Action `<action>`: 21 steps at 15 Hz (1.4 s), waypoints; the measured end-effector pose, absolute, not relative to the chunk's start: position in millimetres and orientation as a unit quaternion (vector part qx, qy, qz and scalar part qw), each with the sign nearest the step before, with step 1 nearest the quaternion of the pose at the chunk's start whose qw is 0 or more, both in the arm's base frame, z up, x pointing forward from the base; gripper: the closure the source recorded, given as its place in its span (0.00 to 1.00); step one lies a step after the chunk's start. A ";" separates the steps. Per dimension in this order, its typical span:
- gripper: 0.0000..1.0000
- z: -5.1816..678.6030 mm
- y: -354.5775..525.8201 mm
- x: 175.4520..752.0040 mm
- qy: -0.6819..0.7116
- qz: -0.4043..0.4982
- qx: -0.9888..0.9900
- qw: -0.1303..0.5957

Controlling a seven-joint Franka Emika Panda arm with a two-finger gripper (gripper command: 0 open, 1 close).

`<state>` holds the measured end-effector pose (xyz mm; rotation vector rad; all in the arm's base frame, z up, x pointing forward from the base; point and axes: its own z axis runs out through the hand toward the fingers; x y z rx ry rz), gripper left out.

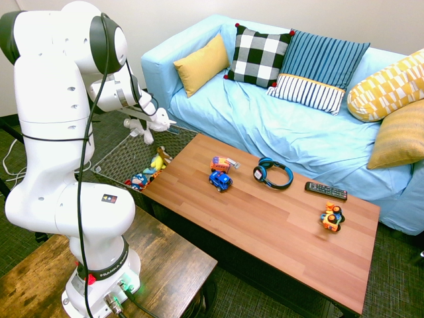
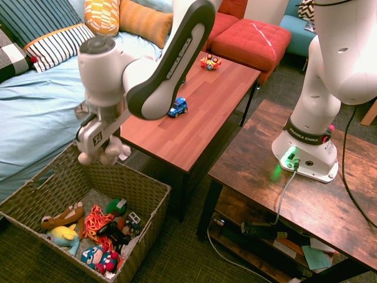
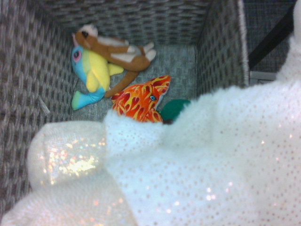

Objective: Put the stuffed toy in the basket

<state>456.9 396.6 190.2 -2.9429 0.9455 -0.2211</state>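
Gripper (image 2: 105, 141) closed on white plush toy (image 2: 106, 153), held above the far end of the woven basket (image 2: 154, 203). Inside basket: brown plush (image 3: 117, 49), yellow-and-blue plush (image 3: 95, 70), Captain America-like plush (image 2: 99, 258). Blue toy car (image 1: 220, 181) on wooden table (image 1: 265, 228).

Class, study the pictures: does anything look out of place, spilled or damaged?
Nothing looks spilled or damaged. The soft white plush toy dangling above the dark woven wicker basket looks mid-transfer, not misplaced; other toys lie jumbled inside, as in ordinary storage.
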 end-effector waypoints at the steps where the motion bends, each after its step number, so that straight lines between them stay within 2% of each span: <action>1: 1.00 168.2 407.5 460.4 0.301 -0.069 -0.951 0.013; 2: 1.00 147.1 413.4 465.2 0.302 -0.065 -0.951 0.006; 3: 0.00 129.1 416.0 469.9 0.306 -0.061 -0.950 -0.001; 5: 0.00 113.1 420.5 478.8 0.314 -0.053 -0.948 -0.003; 10: 0.00 126.1 422.1 499.2 0.318 -0.040 -0.947 -0.001; 21: 0.00 135.4 421.0 501.4 0.326 -0.046 -0.944 -0.010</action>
